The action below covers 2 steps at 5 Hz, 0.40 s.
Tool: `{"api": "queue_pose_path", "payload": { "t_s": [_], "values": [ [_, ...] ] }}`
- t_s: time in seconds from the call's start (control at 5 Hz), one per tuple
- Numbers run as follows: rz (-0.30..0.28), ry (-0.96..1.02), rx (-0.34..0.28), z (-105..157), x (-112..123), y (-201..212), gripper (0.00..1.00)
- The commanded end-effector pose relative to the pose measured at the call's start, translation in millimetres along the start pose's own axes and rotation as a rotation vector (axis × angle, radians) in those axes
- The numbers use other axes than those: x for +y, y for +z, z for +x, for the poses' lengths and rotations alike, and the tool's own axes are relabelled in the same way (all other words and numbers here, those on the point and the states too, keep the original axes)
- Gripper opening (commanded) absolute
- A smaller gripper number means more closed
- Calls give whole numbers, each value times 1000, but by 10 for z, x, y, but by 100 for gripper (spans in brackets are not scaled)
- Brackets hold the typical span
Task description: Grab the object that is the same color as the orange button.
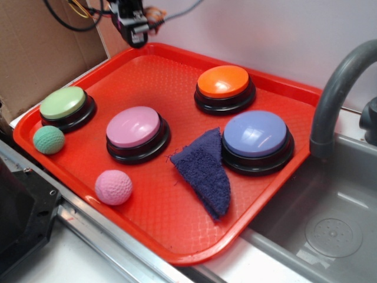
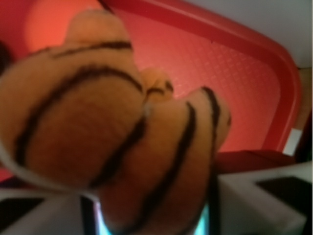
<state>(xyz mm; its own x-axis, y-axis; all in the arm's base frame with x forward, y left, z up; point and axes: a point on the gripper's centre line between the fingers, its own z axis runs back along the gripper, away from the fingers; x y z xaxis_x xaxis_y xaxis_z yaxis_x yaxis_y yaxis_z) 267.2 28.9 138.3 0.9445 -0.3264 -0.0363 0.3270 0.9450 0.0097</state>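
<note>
Wrist view: pincer (image 2: 151,215) clenched on the plush tiger (image 2: 112,132), which fills the frame, held above the red tray (image 2: 234,63). Exterior view: pincer (image 1: 134,26) raised over the tray's far edge (image 1: 177,50), tiger barely visible there. Orange button (image 1: 224,82) sits near the far edge, blue button (image 1: 256,135) beside it.

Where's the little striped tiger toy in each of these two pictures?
Exterior: barely visible, an orange bit at the hand, top edge, above the tray's far rim.
Wrist: tiger toy fills the left and centre, close up.
Shared landmark: the red tray.
</note>
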Motion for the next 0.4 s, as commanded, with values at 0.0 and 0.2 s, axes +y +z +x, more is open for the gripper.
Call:
{"api": "queue_pose_path", "payload": {
  "t_s": [0.0, 0.2],
  "values": [
    [63, 164, -19, -196, -357, 666, 0],
    [-18, 413, -21, -471, -321, 912, 0]
  ]
}}
